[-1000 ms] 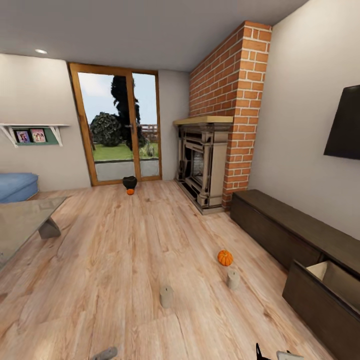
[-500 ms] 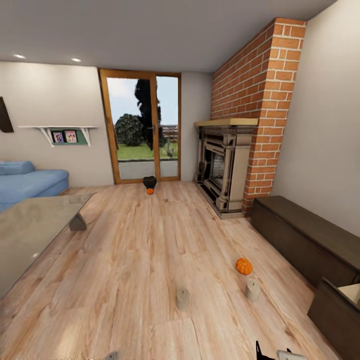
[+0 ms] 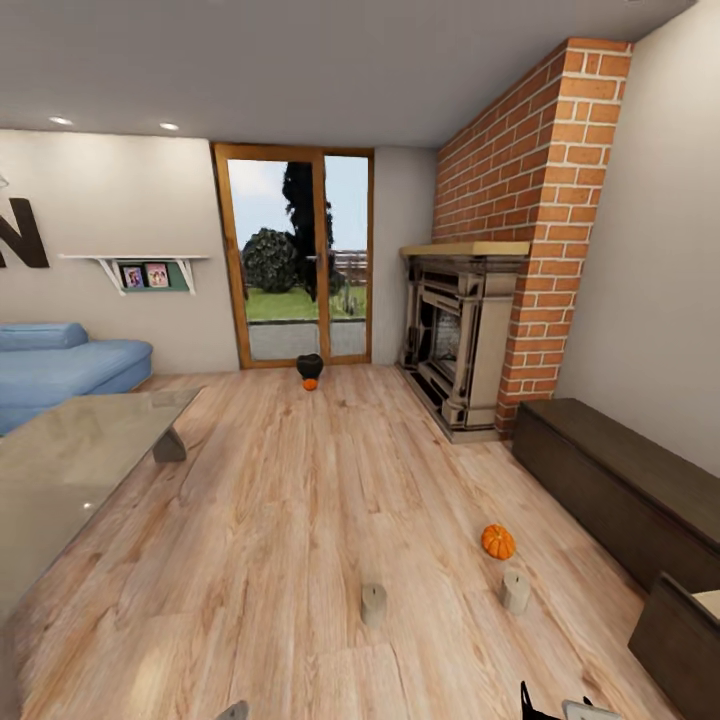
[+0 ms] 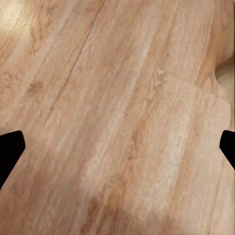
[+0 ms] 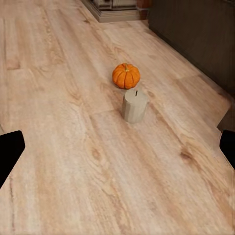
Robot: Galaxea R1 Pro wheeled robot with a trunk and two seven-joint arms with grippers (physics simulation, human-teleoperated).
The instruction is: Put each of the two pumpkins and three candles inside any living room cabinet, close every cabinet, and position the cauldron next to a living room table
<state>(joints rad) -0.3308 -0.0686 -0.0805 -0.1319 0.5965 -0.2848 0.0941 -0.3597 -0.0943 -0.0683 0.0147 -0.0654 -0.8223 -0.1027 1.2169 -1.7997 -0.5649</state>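
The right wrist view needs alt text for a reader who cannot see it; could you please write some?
A stubby beige candle stands upright on a light wooden floor, with a small orange pumpkin just beyond it. The dark brown cabinet runs along one side, and the open right end effector shows as two black fingertips at the picture's edges.

Room seen from the head camera. Along the right wall, cabinet (image 3: 620,485), with a pulled-out drawer (image 3: 680,640) at its near end. Beyond the cabinet, fireplace (image 3: 462,335) against a brick chimney (image 3: 540,200). On the floor (image 3: 300,520) just left of the cabinet, a pumpkin (image 3: 498,541), with a candle (image 3: 515,590) just in front of it, apart. Further left, another candle (image 3: 373,604). At far left, table (image 3: 70,460), sofa (image 3: 60,365) behind it. By the far glass door (image 3: 300,260), cauldron (image 3: 310,366) with a second pumpkin (image 3: 310,384) touching its front.
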